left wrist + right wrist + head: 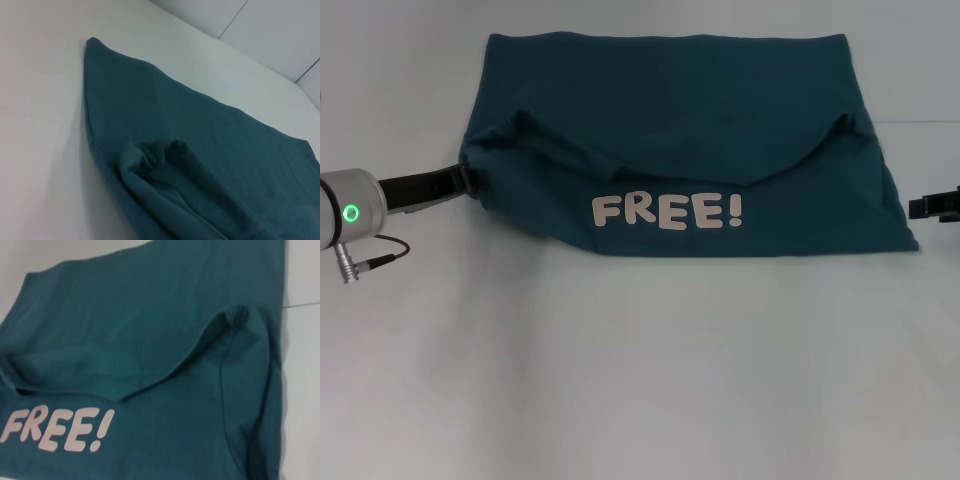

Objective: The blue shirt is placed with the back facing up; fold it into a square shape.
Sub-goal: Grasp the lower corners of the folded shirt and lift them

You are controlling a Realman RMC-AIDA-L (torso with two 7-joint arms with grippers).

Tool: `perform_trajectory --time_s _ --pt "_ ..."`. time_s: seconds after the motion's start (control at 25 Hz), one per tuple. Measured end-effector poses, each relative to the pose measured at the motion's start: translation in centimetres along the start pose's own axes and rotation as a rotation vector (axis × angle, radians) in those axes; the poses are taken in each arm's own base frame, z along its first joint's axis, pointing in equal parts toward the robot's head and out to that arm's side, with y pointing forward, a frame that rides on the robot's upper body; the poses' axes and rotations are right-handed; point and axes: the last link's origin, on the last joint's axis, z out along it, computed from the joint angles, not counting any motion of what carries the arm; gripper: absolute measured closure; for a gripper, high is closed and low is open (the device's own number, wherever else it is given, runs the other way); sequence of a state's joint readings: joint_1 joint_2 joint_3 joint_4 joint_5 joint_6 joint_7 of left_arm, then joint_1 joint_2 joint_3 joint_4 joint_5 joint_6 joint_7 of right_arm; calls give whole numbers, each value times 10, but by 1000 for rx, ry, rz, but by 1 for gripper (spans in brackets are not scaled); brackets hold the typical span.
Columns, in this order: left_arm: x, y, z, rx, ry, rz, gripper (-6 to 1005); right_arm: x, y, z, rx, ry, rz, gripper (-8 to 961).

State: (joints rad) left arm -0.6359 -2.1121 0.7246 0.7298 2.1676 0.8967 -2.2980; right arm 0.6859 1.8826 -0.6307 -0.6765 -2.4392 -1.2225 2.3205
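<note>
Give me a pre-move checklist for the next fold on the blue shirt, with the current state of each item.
1. Blue shirt folded once, near part turned back so the FREE! print faces up: ok.
2. Shirt is square yet: not ok; it is wider than deep, with sloping side edges.
3. Folded layer lies flat: not ok; bunched cloth at both fold corners.
4. Left gripper at the shirt's left edge: ok, and its grip on the cloth: ok.
5. Right gripper beside the right edge, apart from the cloth: ok; open or shut: cannot tell.
6. White table around the shirt free of other things: ok.
</note>
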Motion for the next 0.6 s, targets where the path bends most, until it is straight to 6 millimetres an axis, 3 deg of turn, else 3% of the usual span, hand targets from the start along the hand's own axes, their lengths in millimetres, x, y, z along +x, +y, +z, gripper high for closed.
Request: perform_trajectory --time_s 0.6 --pt "-2 -1 1 3 -1 -7 957 7 13 38 90 0 -74 420"
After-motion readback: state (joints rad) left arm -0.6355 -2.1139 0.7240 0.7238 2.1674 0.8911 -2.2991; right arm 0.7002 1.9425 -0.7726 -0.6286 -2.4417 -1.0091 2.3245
